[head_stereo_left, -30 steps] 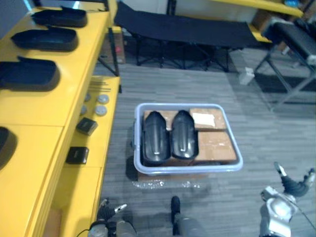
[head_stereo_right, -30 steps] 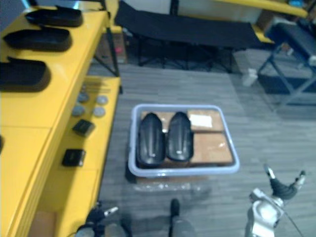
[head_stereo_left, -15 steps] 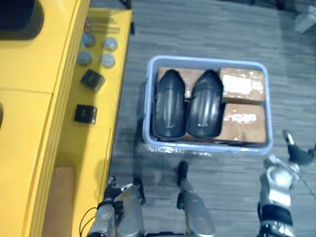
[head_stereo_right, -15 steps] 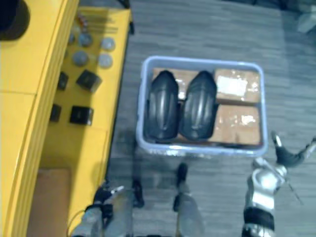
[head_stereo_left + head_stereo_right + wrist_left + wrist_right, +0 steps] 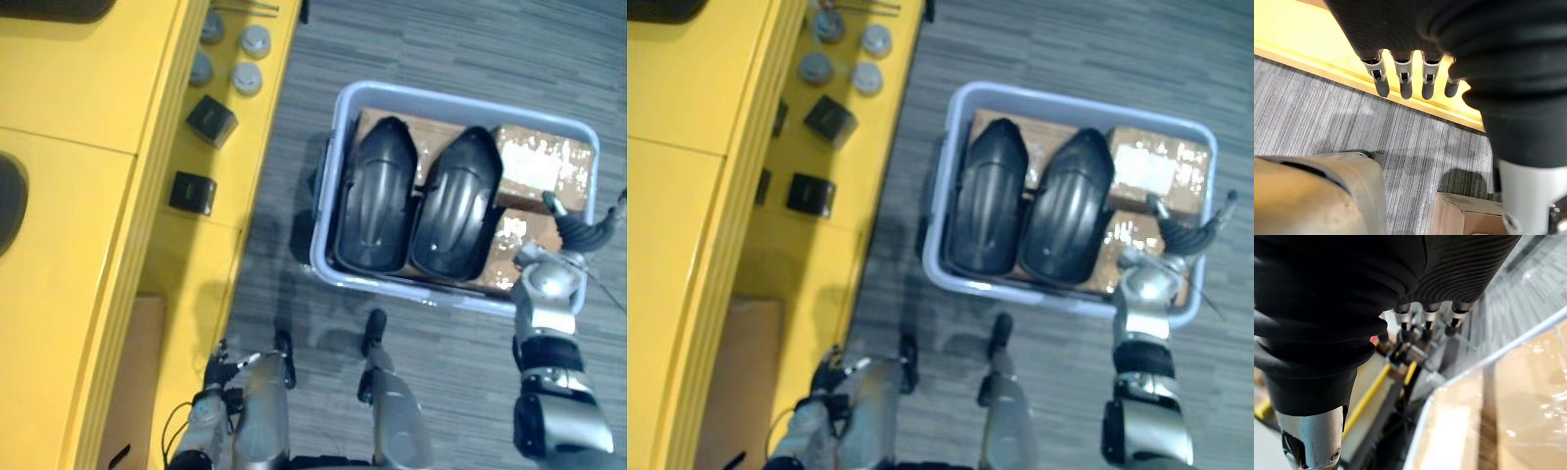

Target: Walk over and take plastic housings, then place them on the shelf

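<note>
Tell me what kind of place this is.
Probably a workshop or factory floor: a yellow shelf with small parts laid out on it, and a pale bin holding two black plastic housings and wrapped cardboard boxes.

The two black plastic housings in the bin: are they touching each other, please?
Touching: left eye view shows the left black plastic housing and right black plastic housing abutting midway.

Two black housings point(image 5: 376, 196) in grey tub point(image 5: 460, 99)
</note>
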